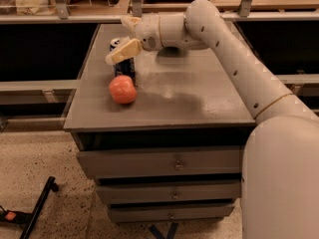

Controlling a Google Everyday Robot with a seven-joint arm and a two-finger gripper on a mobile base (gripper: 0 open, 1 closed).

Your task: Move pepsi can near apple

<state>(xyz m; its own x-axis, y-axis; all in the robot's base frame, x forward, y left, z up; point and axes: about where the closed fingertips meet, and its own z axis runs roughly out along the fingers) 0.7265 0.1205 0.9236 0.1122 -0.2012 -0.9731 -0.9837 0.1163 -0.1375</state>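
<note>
The pepsi can [124, 67], dark blue with a silver top, stands upright on the grey table [199, 98] at its left side. The orange-red apple [122, 89] lies just in front of the can, nearly touching it. My gripper [117, 39] reaches in from the right and sits at the can's top. Its cream fingers [123, 51] are spread apart, the lower one crossing in front of the can's upper part, and they do not clamp it.
The table top is a drawer cabinet with several drawers [174, 163] below. A shelf rail [60, 16] runs behind the table. My white arm [234, 59] spans the table's right half. A black tool [35, 213] lies on the floor at lower left.
</note>
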